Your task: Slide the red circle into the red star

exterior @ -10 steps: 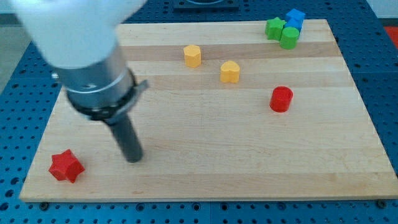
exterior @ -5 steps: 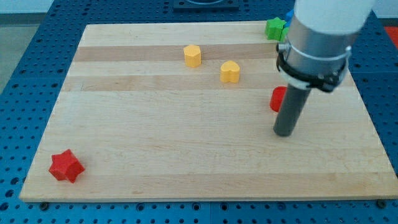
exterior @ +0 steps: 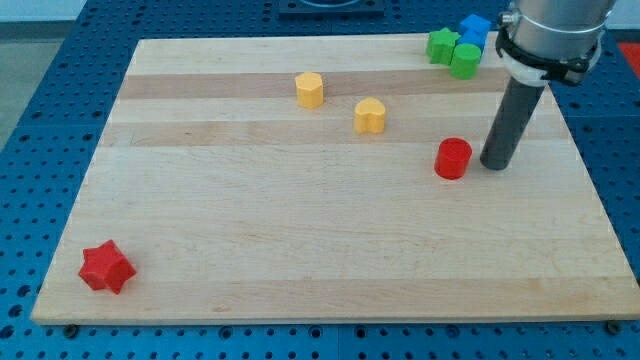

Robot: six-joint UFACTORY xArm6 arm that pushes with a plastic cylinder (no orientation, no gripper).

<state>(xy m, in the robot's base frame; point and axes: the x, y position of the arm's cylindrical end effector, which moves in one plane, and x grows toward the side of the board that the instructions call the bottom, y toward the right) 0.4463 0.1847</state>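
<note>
Camera view showed my tip (exterior: pixel 494 164) just right of the red circle (exterior: pixel 452 158), a bare rod holding nothing; the red star (exterior: pixel 106 267) lay far off at the lower left — so, I judged, my push should run leftward and down.

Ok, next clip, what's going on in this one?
A single arm with a dark rod is working on a wooden board. My tip sits just to the view's right of the red circle, close beside it, with a small gap showing. The red star lies far off at the view's bottom left, so the push toward it has not yet begun. Two yellow blocks and a green and blue cluster sit near the view's top.
</note>
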